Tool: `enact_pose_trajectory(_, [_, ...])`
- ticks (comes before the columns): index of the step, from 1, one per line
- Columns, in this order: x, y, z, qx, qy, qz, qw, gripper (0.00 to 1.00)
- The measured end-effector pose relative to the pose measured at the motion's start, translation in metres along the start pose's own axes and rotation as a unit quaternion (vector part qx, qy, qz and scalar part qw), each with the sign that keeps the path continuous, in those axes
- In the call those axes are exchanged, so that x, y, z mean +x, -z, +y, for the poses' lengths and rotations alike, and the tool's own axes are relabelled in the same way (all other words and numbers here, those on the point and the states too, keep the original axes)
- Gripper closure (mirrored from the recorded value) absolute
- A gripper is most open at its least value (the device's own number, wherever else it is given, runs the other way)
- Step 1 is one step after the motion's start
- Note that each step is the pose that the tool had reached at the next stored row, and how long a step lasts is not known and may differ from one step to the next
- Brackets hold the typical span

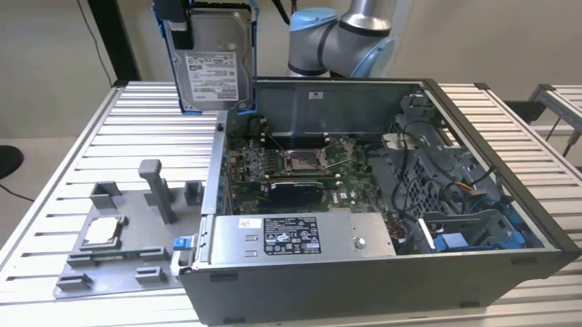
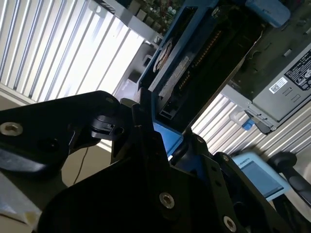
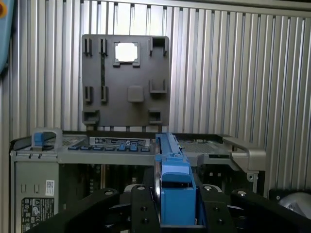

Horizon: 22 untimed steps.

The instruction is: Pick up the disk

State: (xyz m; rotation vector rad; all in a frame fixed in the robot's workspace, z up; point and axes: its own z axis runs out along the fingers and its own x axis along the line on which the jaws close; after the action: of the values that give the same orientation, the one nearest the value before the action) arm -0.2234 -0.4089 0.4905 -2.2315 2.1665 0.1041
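Observation:
The disk, a silver drive with a white label and blue side rails, hangs upright in the air above the table's back left, beside the open computer case. My gripper holds it from above at the frame's top edge. In the first wrist view the disk shows edge-on with its blue rail, clamped between my gripper's black fingers. The second wrist view shows the disk from its connector end, extending out of the gripper.
The case lies open with motherboard, a grey power supply box and blue drive bays. A grey fixture plate with posts and a small silver chip sits on the slatted table. The arm's base stands behind the case.

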Motion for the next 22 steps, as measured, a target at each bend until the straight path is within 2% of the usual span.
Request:
enact_pose_trajectory(18, [0.0011,0.001,-0.0364,0.0,0.0,0.0,1.0,1.0])
enact_pose_trajectory(22, [0.0013,0.0011,-0.0395,0.0,0.0,0.0,1.0,1.0])
